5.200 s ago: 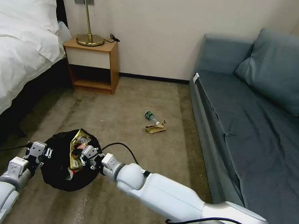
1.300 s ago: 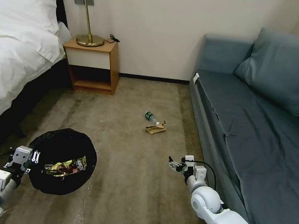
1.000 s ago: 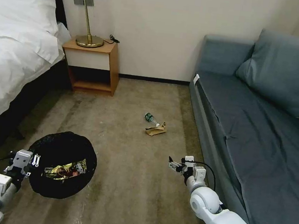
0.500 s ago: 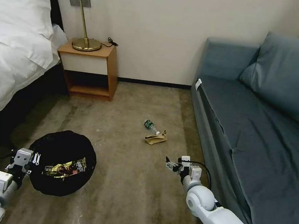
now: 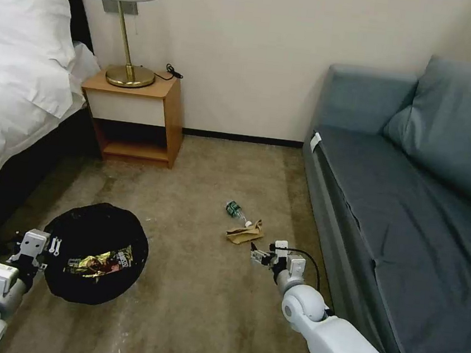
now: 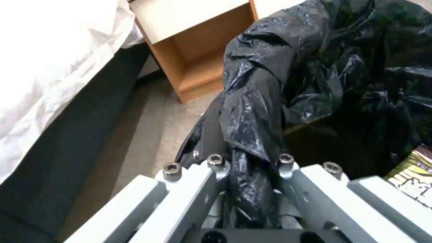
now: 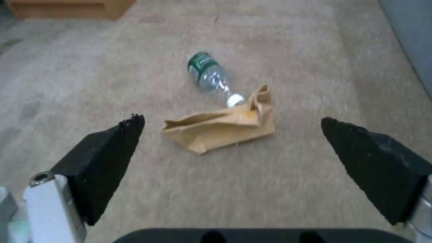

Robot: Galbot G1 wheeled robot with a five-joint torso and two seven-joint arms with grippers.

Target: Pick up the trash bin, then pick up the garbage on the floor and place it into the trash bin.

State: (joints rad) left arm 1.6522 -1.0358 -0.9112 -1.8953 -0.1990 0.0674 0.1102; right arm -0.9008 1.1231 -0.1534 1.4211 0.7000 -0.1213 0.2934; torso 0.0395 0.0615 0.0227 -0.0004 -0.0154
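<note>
The trash bin (image 5: 95, 251), wrapped in its crinkled black bag, hangs at lower left with my left gripper (image 5: 43, 246) shut on its bag-covered rim (image 6: 252, 135). A gold-brown snack wrapper (image 5: 100, 262) lies inside it. On the carpet lie a small clear green-labelled bottle (image 5: 236, 211) and a crumpled brown paper (image 5: 245, 233), touching each other. My right gripper (image 5: 255, 254) hovers open just short of the paper. In the right wrist view the paper (image 7: 222, 125) and bottle (image 7: 209, 76) sit between and beyond the black fingertips (image 7: 108, 148).
A grey-blue sofa (image 5: 413, 195) fills the right side. A wooden nightstand (image 5: 135, 115) with a brass lamp (image 5: 124, 72) stands against the far wall. A white bed (image 5: 14, 97) runs along the left. Open carpet (image 5: 193, 307) lies between bin and sofa.
The camera has moved forward and tilted, so the whole scene shifted down. The right gripper now sits much closer to the brown paper. The left gripper still holds the bin.
</note>
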